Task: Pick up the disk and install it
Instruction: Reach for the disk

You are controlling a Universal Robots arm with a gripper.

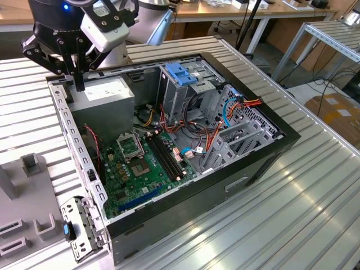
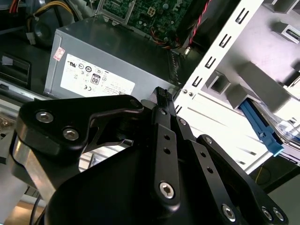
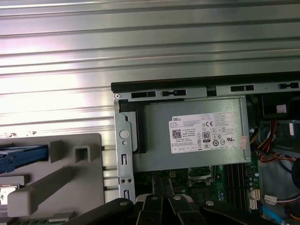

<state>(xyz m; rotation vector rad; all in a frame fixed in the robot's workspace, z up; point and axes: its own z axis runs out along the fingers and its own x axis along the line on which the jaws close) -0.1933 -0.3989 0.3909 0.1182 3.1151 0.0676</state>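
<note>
Exterior view is taking in the whole open computer case (image 1: pixel 197 211) lying on the ribbed metal table (image 1: pixel 315 214). The motherboard (image 1: pixel 140 169) is showing on the case floor, and a metal cage with a blue top (image 1: pixel 183 76) is standing inside the case at its far side. The gripper (image 1: pixel 77 84) is hanging over the case's corner where the grey power-supply box (image 1: pixel 104 95) is sitting. A grey fixture (image 1: pixel 34 197) is lying on the table just outside the case wall nearest that corner.

First wrist view is looking straight down on the power-supply box (image 3: pixel 197 136) and on the fixture (image 3: pixel 89 187) beside the case, and it is catching the disk (image 3: pixel 23 153). The disk is sitting in the fixture, outside the case and apart from the gripper (image 3: pixel 163 180).

Second wrist view is looking past the gripper (image 2: pixel 161 93) at the box (image 2: pixel 108 61), with the disk (image 2: pixel 262 126) resting in the fixture (image 2: pixel 262 79) beyond the case's perforated edge.

In both wrist views the picture's edge is cutting off most of the disk. A blue plastic side rail is showing, with a strip of shiny grey metal next to it; I cannot make out its label.

The pincer's black fingers are lying side by side, clenched together with nothing between them.
</note>
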